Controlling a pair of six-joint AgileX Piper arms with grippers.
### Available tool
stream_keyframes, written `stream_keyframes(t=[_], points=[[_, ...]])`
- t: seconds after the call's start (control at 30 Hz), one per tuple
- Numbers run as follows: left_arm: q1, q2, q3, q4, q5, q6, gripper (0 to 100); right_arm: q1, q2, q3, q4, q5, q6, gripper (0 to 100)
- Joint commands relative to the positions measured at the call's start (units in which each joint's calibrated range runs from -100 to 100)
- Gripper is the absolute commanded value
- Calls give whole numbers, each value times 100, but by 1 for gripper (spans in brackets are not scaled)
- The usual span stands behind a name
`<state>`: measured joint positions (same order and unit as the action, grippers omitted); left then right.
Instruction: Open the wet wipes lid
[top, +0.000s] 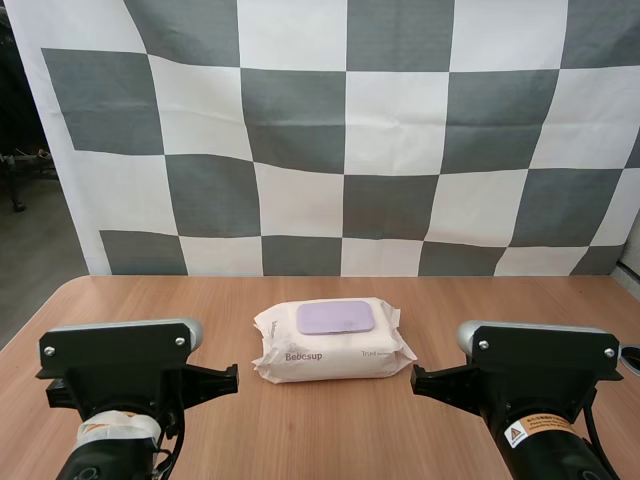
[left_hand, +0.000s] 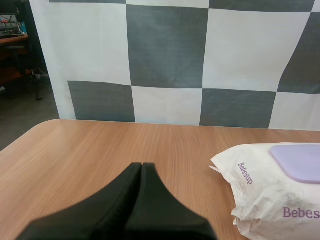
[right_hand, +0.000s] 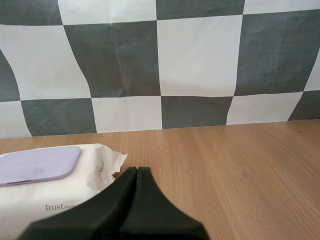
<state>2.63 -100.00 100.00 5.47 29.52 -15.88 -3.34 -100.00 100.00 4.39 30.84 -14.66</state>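
My left gripper (left_hand: 142, 166), clenched on nothing, has the pack of wipes (top: 330, 355) just to its right, its long axis running across and its purple lid (top: 335, 317) flat on top. The right gripper (right_hand: 137, 170), clenched empty too, sits just beside the pack's far end and looks slightly nearer.

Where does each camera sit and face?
High view: behind and above the bases, looking forward-down over the table; left arm and right arm flank the wet wipes pack.
Left wrist view: on the left arm, facing forward; left pincer shut.
Right wrist view: on the right arm, facing forward; right pincer shut.
All share the pack's purple lid.
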Motion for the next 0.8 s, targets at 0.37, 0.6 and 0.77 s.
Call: stream_keyframes(t=[0.37,0.6,0.77], points=[[-185,0,0,-6,-7,-2,0,2,0,0,7,7,3,0],[-185,0,0,-6,-7,-2,0,2,0,0,7,7,3,0],[-184,0,0,-65,-451,-2,0,2,0,0,7,7,3,0]])
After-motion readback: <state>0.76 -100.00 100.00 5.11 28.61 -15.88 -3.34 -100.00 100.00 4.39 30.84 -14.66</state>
